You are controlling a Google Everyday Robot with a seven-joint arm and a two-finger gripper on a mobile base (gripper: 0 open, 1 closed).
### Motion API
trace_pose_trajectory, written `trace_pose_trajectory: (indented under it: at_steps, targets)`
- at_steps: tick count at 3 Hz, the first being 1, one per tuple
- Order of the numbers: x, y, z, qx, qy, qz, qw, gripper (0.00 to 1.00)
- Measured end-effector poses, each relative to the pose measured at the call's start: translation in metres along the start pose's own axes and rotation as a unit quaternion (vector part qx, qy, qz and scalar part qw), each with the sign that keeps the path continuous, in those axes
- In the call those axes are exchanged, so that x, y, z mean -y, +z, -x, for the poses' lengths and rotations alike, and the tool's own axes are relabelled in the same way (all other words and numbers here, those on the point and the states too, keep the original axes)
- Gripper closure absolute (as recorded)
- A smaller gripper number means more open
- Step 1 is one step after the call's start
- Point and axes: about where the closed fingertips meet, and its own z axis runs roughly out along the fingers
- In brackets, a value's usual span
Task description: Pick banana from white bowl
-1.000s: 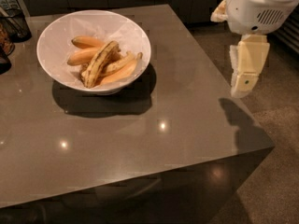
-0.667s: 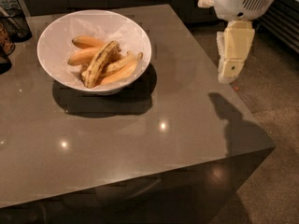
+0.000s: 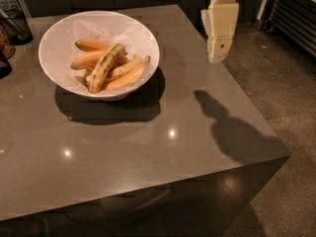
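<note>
**Approach not yet made: gripper hangs well apart from the bowl**

I read this as the reach step, with the grasp itself not begun. The gripper (image 3: 217, 53) hangs pointing down above the far right edge of the surface (image 3: 123, 147), well apart from the white bowl (image 3: 134, 32). It is spread wide open; nothing hangs from it.

The banana (image 3: 105, 66), dull yellow with dark streaks, lies in the bowl on top of the pile, running from upper right to lower left in the view. The smoother orange-yellow bananas (image 3: 91, 44) sit under and beside it, touching it.

My next move, as I judge it, is to carry the gripper across to above the bowl and turn it so it closes across the streaked banana's width. Then I come down on its middle, where it rides highest. The risk I see is catching a neighbouring banana or nudging the bowl's rim.
</note>
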Motion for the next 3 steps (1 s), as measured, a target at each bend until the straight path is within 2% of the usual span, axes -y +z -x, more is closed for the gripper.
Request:
trace_pose_trajectory:
  at_steps: [1, 2, 3]
  targets:
    - [0.006, 0.0, 0.003, 0.004, -0.001, -0.012, 0.9999, 0.0]
    - [0.021, 0.006, 0.015, 0.027, -0.019, -0.021, 0.9992, 0.0]
    - [0.038, 0.021, 0.03, 0.04, -0.047, -0.012, 0.998, 0.0]
